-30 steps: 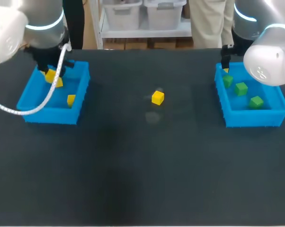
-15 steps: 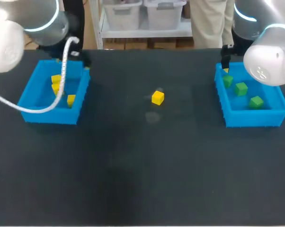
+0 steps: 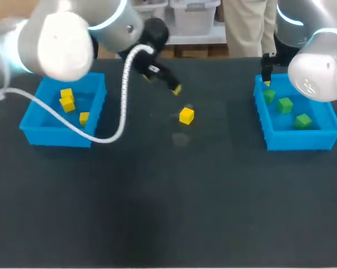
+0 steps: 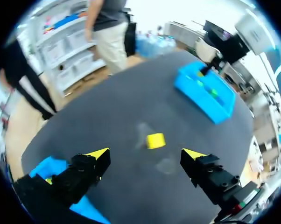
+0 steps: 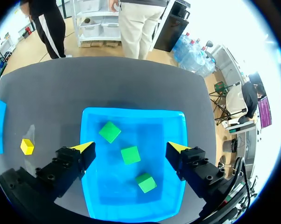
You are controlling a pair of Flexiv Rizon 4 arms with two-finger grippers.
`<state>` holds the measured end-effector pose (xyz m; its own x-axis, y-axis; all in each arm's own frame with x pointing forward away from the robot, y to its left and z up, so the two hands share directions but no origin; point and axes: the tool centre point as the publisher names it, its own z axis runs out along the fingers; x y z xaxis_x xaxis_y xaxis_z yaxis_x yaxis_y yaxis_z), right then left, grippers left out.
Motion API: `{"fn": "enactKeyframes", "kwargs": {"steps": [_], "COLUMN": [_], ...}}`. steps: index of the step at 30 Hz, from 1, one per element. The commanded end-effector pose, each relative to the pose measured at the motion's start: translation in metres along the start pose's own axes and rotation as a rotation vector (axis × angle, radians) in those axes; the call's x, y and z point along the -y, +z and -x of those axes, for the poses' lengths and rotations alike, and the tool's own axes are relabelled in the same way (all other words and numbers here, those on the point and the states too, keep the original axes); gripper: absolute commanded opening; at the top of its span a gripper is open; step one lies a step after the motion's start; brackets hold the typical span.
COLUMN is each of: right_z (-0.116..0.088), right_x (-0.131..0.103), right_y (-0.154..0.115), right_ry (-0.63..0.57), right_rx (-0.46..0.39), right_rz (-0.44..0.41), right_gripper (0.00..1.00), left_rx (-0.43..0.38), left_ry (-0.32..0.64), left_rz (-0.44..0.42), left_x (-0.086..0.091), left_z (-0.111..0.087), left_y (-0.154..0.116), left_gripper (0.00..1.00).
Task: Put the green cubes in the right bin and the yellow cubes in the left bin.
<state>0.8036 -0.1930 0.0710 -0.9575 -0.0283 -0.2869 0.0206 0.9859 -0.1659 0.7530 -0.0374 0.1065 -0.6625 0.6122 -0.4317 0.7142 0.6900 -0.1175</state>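
Note:
A single yellow cube lies on the black table near the middle. My left gripper hovers just behind and left of it, open and empty; in the left wrist view the yellow cube sits ahead of the left gripper, between its spread fingers. The left bin holds three yellow cubes. The right bin holds three green cubes. My right gripper hangs open above the right bin, over the green cubes, holding nothing.
Both blue bins stand near the table's far side, one at each end. A corner of the left bin shows beside my left gripper's finger. The right bin lies far ahead of it.
My left gripper opened over the left bin, leaving a yellow cube there, and the arm swung right toward the middle cube. The right arm stayed still.

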Motion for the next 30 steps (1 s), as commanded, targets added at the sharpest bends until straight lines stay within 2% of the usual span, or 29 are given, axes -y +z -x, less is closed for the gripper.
{"fn": "enactKeyframes", "kwargs": {"steps": [1, 5, 8, 12, 19, 30], "right_z": [-0.002, -0.002, -0.002, -0.002, -0.002, -0.002], "right_x": [0.000, 0.000, 0.000, 0.000, 0.000, 0.000], "right_y": [0.000, 0.000, 0.000, 0.000, 0.000, 0.000], "right_ry": [0.001, 0.001, 0.001, 0.001, 0.001, 0.001], "right_rx": [0.006, 0.006, 0.006, 0.006, 0.006, 0.006], "right_rz": [0.000, 0.000, 0.000, 0.000, 0.000, 0.000], "right_gripper": [1.00, 1.00, 1.00, 1.00, 1.00, 1.00], "left_rx": [-0.125, -0.197, -0.261, -0.316, -0.347, -0.379], "left_ry": [0.111, 0.137, 0.147, 0.123, 0.086, 0.096], "left_rz": [-0.164, -0.181, -0.171, -0.107, -0.021, 0.033], "left_x": [0.020, 0.041, 0.048, 0.041, 0.027, 0.018], "left_z": [0.014, 0.008, 0.001, 0.000, 0.005, -0.001], "left_y": [0.030, 0.051, 0.066, 0.084, 0.099, 0.104], "left_gripper": [1.00, 1.00, 1.00, 1.00, 1.00, 1.00]}}
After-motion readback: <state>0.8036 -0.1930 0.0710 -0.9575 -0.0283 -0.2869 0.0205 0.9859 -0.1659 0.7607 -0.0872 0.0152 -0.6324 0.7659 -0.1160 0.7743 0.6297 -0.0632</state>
